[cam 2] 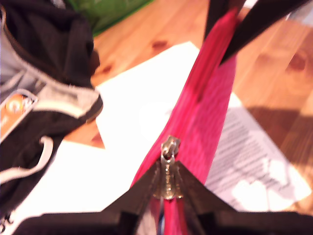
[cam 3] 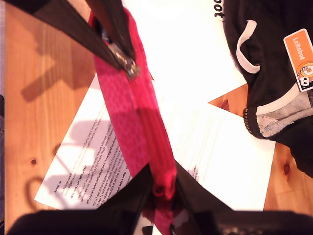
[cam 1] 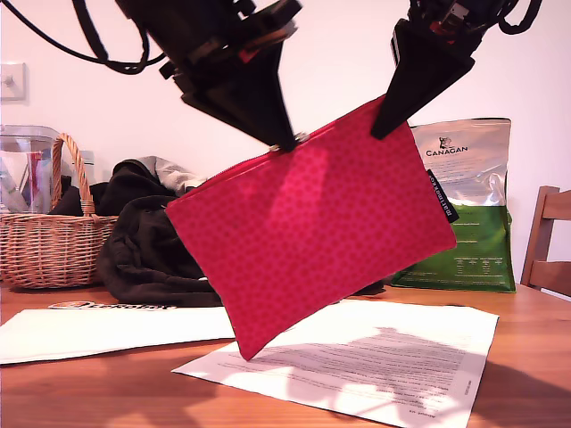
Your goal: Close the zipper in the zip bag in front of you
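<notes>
Above the worktop (cam 1: pixel 80 392), the zip bag (cam 1: pixel 312 232) hangs in the air, tilted, its zipped edge running from about nine o'clock up to two o'clock in the exterior view. My first pincer (cam 2: pixel 167 183) is closed on the pull tab of the zipper (cam 2: pixel 169 147), roughly midway along that edge. My second pincer (cam 3: pixel 164 188) is clamped on the bag's upper end, at two o'clock in the exterior view, just above the small black side tag (cam 1: pixel 442 196).

Between the two pincers the zip looks joined in the second wrist view. On the far side of the slider, toward nine o'clock in the exterior view, I cannot tell whether the teeth are meshed, so I cannot say with certainty which stretch is left to close.

Several things could go wrong. The tab is small and the grip on it shallow, so a pull that is not in line with the teeth could slip it free. The bag's lower end hangs unsupported; if the fabric slackens or buckles ahead of the slider, it may jam or catch cloth. A hard tug could also drag the bag out of my second pincer, dropping it onto the printed sheets (cam 1: pixel 375 357) below.
</notes>
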{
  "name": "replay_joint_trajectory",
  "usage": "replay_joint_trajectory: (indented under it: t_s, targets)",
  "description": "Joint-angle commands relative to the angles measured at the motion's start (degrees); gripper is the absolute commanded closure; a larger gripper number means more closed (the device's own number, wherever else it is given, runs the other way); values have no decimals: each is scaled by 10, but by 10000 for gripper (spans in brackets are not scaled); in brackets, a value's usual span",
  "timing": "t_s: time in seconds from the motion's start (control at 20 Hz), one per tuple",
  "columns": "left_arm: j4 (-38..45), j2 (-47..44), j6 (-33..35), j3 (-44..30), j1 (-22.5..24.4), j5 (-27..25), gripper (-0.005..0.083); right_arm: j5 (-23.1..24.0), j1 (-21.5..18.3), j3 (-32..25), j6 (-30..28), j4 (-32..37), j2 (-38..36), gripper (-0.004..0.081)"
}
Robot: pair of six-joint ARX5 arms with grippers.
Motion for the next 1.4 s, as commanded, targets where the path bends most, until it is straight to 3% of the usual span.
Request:
replay_joint_trajectory:
  t_s: [0.0,0.6,1.35]
  targets:
    - [-18,-14,1,-12,8,-5,795,8,-14,-7,2,3,2,783]
    - [-59,-14,20,-12,18,-5,795,8,-30,-7,2,3,2,783]
    - [-134,-14,61,-12,65,10,795,8,-45,-7,2,3,2,783]
